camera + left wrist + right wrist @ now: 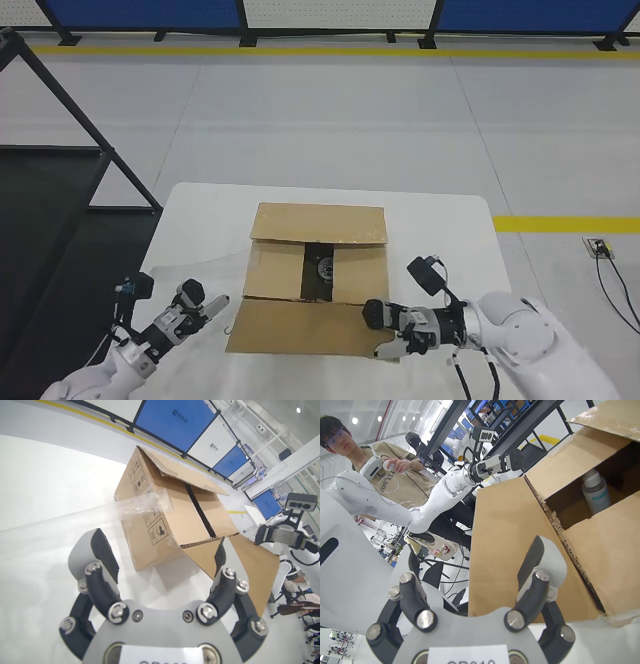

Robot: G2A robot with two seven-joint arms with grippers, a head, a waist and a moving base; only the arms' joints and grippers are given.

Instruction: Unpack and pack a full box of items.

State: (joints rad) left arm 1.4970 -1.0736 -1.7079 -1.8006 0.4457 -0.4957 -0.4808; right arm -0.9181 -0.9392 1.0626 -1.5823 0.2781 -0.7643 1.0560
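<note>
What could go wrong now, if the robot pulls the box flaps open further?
1. The right hand is at only one corner of the near flap. A pull there may tear the already frayed cardboard.
2. The left hand is open and apart from the box, so the box may slide on the table.
3. The loose clear tape on the box side might stick to the left hand.

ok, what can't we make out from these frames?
- Contents of the brown cardboard box: top view, the flaps leave one dark slit; what lies in it is too small to tell.
- Pale plastic bottle inside: right wrist view, a flap hides its base.
- Right hand touching the front flap or not: top view, too small.
</note>
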